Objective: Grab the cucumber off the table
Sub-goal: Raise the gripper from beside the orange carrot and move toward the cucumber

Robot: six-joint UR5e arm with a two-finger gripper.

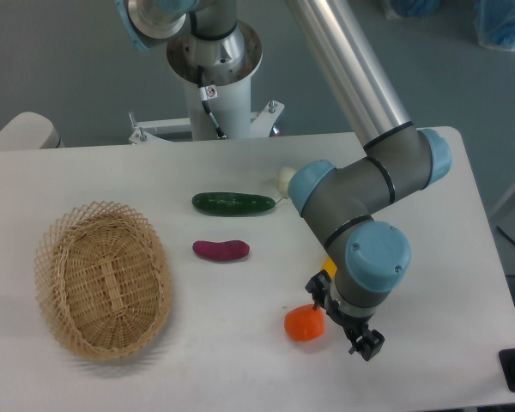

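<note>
The cucumber is lying flat on the table, at twelve o'clock from the purple vegetable and well apart from the gripper. The gripper is hanging at three o'clock of an orange object; its fingers are spread. A basket is sitting at nine o'clock.

Cucumber lying on white table, purple vegetable near, wicker basket left, gripper beside orange item

Wicker basket sitting at left. Purple oblong vegetable lying right of basket. Orange vegetable resting further right, nearer front edge. Pale whitish item peeking out, mostly hidden.
</note>
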